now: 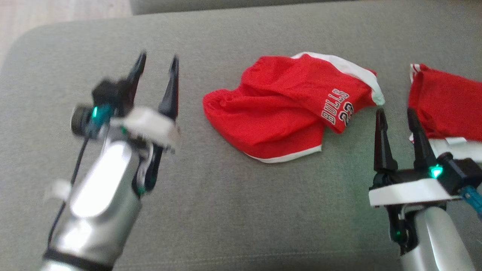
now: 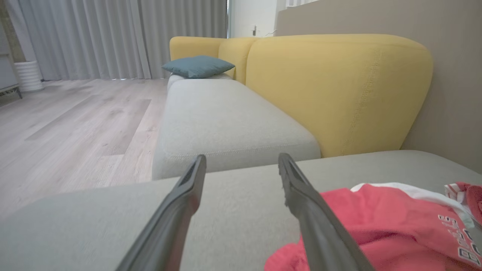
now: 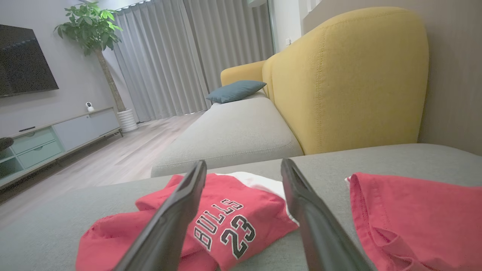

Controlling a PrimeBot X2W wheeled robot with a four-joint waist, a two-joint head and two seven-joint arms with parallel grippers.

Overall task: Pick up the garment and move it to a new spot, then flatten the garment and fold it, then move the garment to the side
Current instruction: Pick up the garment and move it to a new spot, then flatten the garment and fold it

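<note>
Item: red garment (image 1: 286, 109), crumpled shorts printed BULLS 23, is laid on the grey sofa seat (image 1: 226, 210), long axis running across the head view, gathered end toward the left fingers (image 1: 171, 90), printed leg toward the right fingers (image 1: 382, 139). Both pairs are held spread and empty; the right pair is judged nearer, tips just beside the printed hem. A second red garment (image 1: 448, 105) is noted further right; yellow backrest (image 2: 339, 90), teal cushion (image 2: 197, 66) and wood floor (image 2: 75, 120) are recorded behind.

lighting: soft, even | left claw (image 1: 158, 57) blurred w/ glare on forearm (image 1: 98, 184) | wrist views sharp, edges warped
</note>
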